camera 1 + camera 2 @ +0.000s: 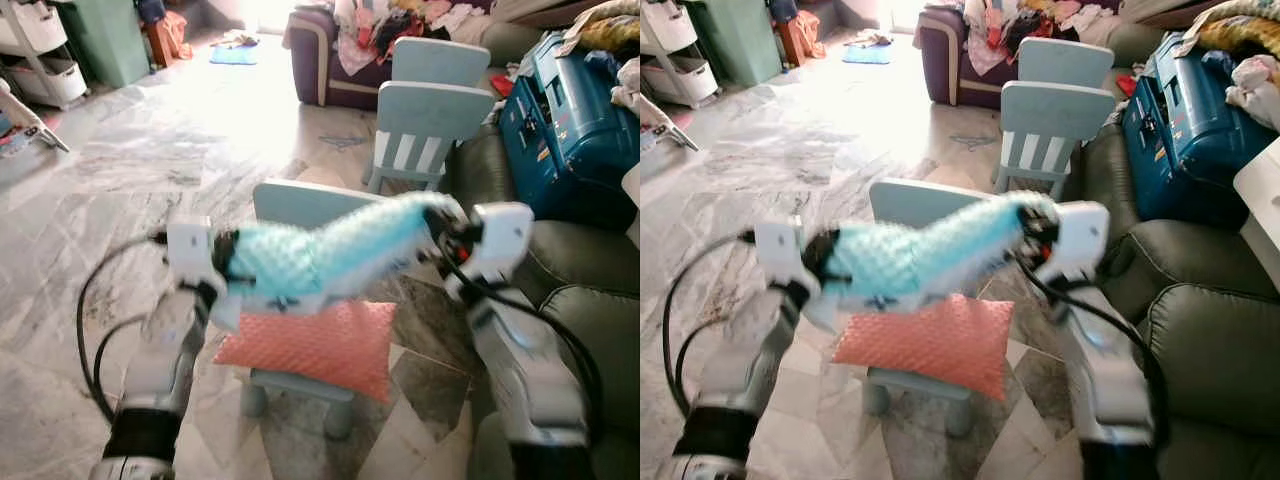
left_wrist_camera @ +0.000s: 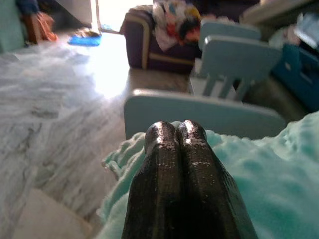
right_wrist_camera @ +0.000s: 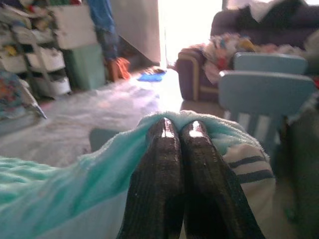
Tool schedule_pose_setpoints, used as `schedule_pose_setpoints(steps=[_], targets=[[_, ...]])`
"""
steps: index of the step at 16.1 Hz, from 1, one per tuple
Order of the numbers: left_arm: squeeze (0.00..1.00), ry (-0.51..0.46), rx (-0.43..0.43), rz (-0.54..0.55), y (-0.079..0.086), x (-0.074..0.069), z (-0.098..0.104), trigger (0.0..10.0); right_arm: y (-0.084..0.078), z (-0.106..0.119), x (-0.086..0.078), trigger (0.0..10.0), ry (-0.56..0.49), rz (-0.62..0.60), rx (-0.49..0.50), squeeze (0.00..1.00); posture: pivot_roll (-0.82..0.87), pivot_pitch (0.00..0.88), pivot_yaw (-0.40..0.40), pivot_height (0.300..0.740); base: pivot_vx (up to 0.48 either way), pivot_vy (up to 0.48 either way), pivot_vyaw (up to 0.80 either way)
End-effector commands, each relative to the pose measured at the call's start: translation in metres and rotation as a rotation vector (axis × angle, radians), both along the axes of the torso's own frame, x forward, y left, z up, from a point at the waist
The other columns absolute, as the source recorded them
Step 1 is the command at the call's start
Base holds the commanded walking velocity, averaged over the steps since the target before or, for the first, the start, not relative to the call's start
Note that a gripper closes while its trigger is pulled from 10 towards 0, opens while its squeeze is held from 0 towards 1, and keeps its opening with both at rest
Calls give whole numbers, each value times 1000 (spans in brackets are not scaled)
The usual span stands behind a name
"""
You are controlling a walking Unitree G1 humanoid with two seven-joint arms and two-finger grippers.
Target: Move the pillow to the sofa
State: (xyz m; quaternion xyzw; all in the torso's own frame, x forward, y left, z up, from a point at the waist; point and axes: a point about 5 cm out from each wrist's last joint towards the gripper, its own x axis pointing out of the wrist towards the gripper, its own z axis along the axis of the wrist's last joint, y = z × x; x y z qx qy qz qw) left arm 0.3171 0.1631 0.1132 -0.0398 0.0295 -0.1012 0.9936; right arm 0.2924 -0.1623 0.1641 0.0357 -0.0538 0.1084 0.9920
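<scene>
Blurred: the left gripper (image 1: 232, 262) and right gripper (image 1: 437, 222) each pinch an end of a turquoise pillow (image 1: 330, 252), lifted above a pink cushion (image 1: 318, 346) on a small chair (image 1: 300, 205); green sofa (image 1: 575, 290) at three o'clock; fingertips buried in fabric.

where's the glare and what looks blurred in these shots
Left and right eye views: floor washed out by light from the far doorway; both arms and the teal pillow are motion-smeared. Left wrist view: left gripper fingers shut on the pillow and in focus, same bright floor patch. Right wrist view: doorway blown white, right gripper fairly sharp.
</scene>
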Motion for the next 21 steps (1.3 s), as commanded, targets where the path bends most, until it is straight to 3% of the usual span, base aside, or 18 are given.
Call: schedule_pose_setpoints(steps=[1,5,7,8,11,15,21], targets=[[0,-8,21,-35,0,-5,1,10000,-8,3,-7,10000,-9,-31,-2,0,-159,0,6,740,0,0,0],[0,22,34,-32,3,-13,-13,10000,-18,-11,-23,10000,35,-164,31,0,-163,0,4,740,0,0,0],[0,46,-9,-15,1,-13,-15,10000,-16,-14,-25,10000,48,-187,47,0,-159,0,-7,740,0,0,-800],[0,67,-58,-33,-2,-14,-18,10000,-11,-13,-25,10000,43,-171,31,0,-157,0,-19,740,0,0,0],[0,65,-82,-50,-4,-14,-18,10000,-8,-13,-24,10000,50,-162,38,0,-151,0,-34,740,0,0,0],[0,89,-173,-41,-7,-18,-19,10000,-2,-13,-25,10000,61,-131,27,0,-148,15,-55,740,0,0,-800],[0,96,-106,-121,-17,-31,-22,10000,-5,-22,-38,10000,100,-140,19,0,-159,55,-47,740,0,0,-800]])
